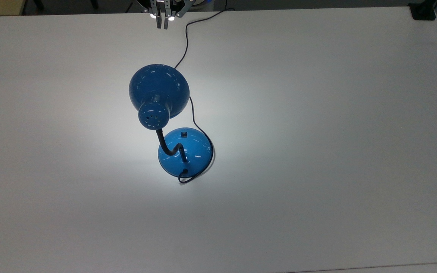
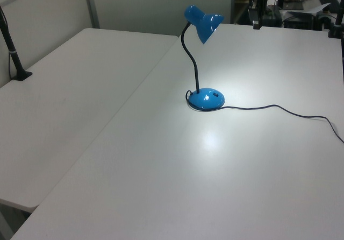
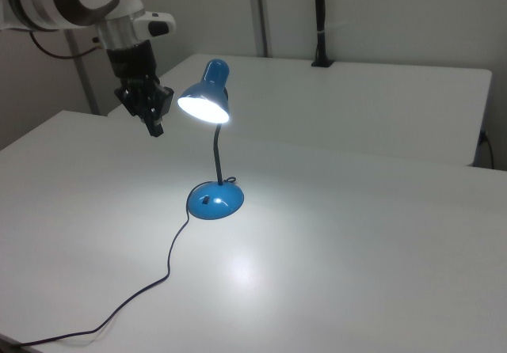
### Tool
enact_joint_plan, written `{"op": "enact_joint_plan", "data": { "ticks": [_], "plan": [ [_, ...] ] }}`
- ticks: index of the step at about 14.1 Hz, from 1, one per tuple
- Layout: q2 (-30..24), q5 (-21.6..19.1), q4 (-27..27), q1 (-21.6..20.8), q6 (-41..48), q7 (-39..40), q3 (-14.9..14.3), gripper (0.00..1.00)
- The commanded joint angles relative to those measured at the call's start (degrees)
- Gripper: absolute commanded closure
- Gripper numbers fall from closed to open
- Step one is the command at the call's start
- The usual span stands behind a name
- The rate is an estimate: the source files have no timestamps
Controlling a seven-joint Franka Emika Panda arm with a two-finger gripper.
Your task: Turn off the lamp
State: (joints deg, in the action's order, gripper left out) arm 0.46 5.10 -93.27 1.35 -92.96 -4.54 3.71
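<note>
Table (image 1: 317, 151), white, carries the lamp (image 1: 159, 90) near its middle in the top view: we see the blue shade lit in the right view, black gooseneck upright on a round blue base (image 1: 185, 152) with its small black switch (image 1: 184, 134) on top, and the cord (image 1: 192, 113) running off to the far edge. Gripper (image 1: 163, 25) hangs at the top view's upper edge, well apart from the lamp, fingers pressed nearly together and holding nothing.

white table (image 1: 317, 113) (bright pool at centre) | second table (image 2: 64, 89) beside | pale wall (image 3: 396, 13)
</note>
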Motion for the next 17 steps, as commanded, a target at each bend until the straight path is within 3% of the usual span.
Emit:
{"op": "enact_joint_plan", "data": {
  "ticks": [1, 14, 17],
  "plan": [
    [-0.3, -1.2, -1.7, -0.6, 0.5, 1.5, 0.2, 0.96],
    [0.1, -3.5, -23.2, -2.2, -23.5, -2.5, 0.5, 0.98],
    [2.7, -3.4, -24.2, -2.1, -29.5, -5.3, 0.5, 0.98]
  ]
}}
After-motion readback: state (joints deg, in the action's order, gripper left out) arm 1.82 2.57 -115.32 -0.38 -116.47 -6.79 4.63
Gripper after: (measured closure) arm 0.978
